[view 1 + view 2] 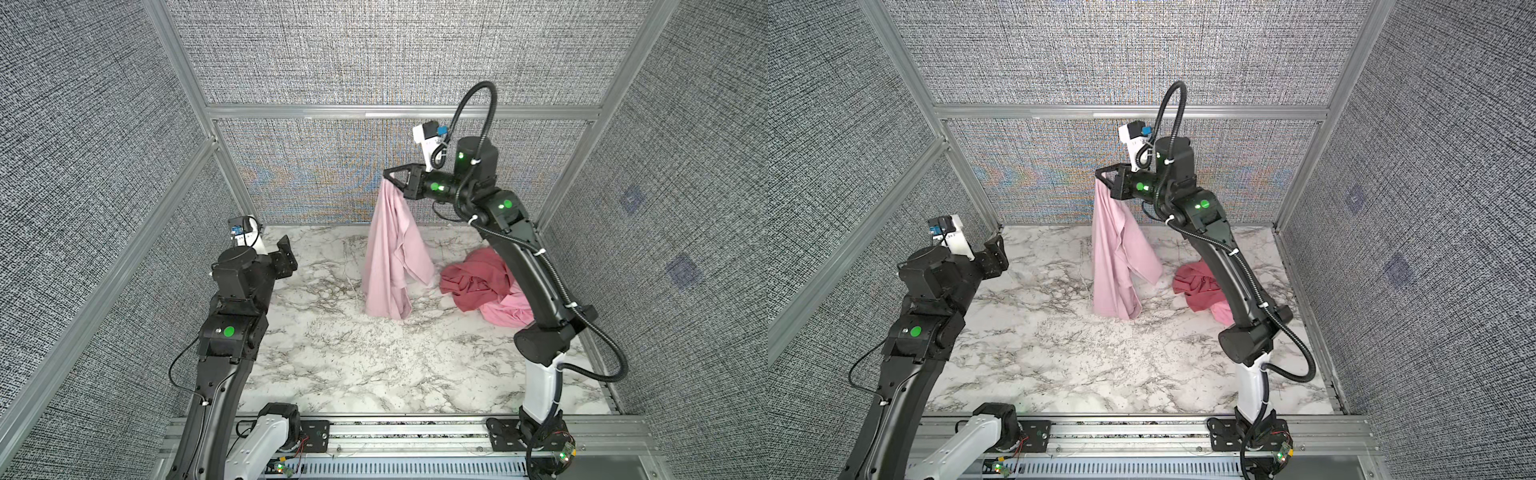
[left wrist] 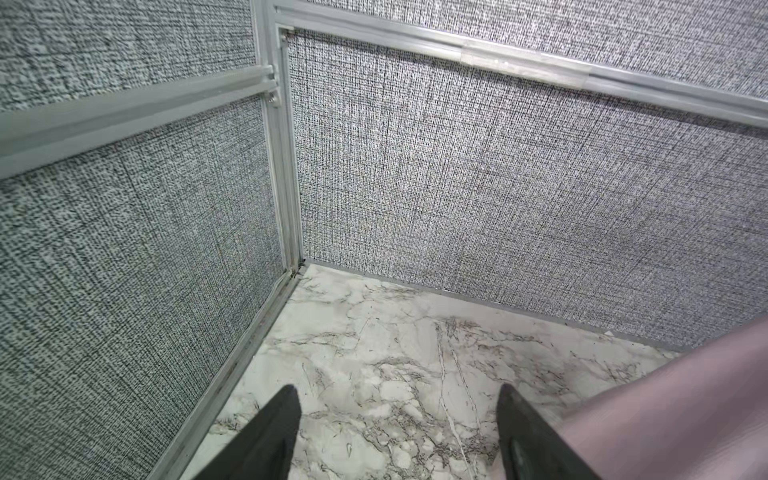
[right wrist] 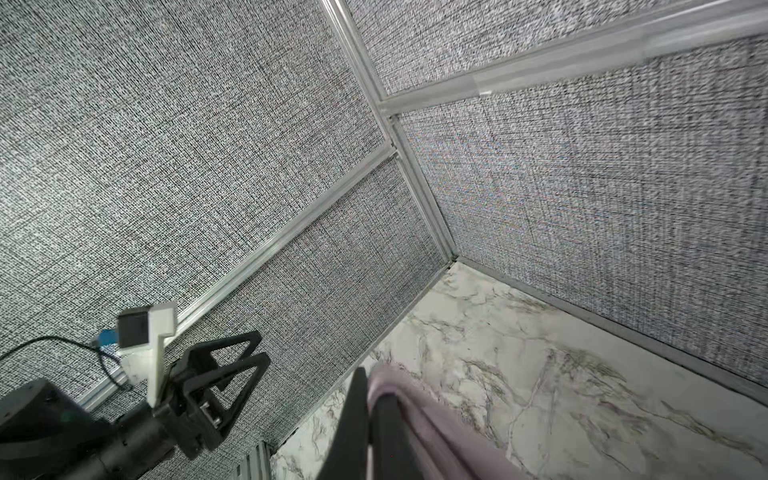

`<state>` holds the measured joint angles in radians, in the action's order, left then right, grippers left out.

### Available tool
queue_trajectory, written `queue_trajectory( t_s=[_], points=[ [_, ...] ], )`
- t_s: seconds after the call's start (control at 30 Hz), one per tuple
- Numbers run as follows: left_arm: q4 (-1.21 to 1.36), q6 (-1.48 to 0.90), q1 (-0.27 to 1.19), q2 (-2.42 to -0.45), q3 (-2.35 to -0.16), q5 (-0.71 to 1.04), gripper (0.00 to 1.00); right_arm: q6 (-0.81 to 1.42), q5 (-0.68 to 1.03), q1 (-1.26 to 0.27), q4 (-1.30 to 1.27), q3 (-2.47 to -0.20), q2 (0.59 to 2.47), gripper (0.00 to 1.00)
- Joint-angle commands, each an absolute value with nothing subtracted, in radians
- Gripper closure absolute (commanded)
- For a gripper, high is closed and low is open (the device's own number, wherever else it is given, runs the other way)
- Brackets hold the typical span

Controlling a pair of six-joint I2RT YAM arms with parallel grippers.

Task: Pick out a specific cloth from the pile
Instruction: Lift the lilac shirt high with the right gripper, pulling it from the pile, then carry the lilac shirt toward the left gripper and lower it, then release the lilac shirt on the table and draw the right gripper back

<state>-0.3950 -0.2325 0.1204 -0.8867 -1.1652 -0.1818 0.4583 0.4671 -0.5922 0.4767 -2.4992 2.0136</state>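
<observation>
One white grey-veined marble tabletop spreads below, over which the pale mauve-pink soft cloth, light, limp and likely best held by its bunched top edge, hangs just beside the rose-red and pink cloth pile from the tightly closed right gripper, the left gripper gaping empty.

Marble tabletop within grey woven walls and aluminium rails

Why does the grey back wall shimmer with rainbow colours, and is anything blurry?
In both top views the woven back wall shows rainbow moiré ripples, likely a camera artefact. In both wrist views the pale cloth, close to the lens, is softly blurred.
</observation>
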Motion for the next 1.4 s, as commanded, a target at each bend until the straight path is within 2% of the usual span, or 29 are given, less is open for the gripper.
queue_trajectory(
  t_s=[0.0,0.17,0.37,0.63,0.73,0.77,0.8,0.9,1.2,1.37],
  points=[
    [-0.403,-0.23,0.104,-0.866,-1.173,-0.157,0.24,0.471,0.468,-0.636,0.37,-2.502,2.068,1.0],
    [-0.434,-0.24,0.098,-0.851,-1.203,-0.105,0.24,0.484,0.455,-0.737,0.274,-2.485,2.217,1.0],
    [-0.497,-0.222,0.099,-0.836,-1.247,-0.122,0.24,0.534,0.459,-0.863,0.188,-2.547,2.43,1.0],
    [-0.528,-0.22,0.1,-0.824,-1.258,-0.127,0.23,0.552,0.414,-0.976,0.109,-2.555,2.613,1.0],
    [-0.523,-0.223,0.098,-0.832,-1.253,-0.111,0.23,0.539,0.413,-0.994,0.12,-2.537,2.63,0.73],
    [-0.52,-0.226,0.099,-0.836,-1.248,-0.104,0.24,0.535,0.408,-0.994,0.116,-2.507,2.614,0.62],
    [-0.515,-0.228,0.099,-0.838,-1.245,-0.097,0.23,0.527,0.4,-0.994,0.107,-2.471,2.592,0.55],
    [-0.478,-0.242,0.099,-0.842,-1.217,-0.07,0.23,0.46,0.336,-0.992,0.068,-2.312,2.481,0.47],
    [-0.335,-0.285,0.115,-0.972,-1.119,0.114,0.28,0.473,0.227,-0.863,-0.148,-1.632,2.0,0.45],
    [-0.133,-0.37,0.237,-1.08,-0.996,0.135,0.29,0.46,0.146,-0.745,-0.141,-1.291,1.688,0.45]
  ],
)
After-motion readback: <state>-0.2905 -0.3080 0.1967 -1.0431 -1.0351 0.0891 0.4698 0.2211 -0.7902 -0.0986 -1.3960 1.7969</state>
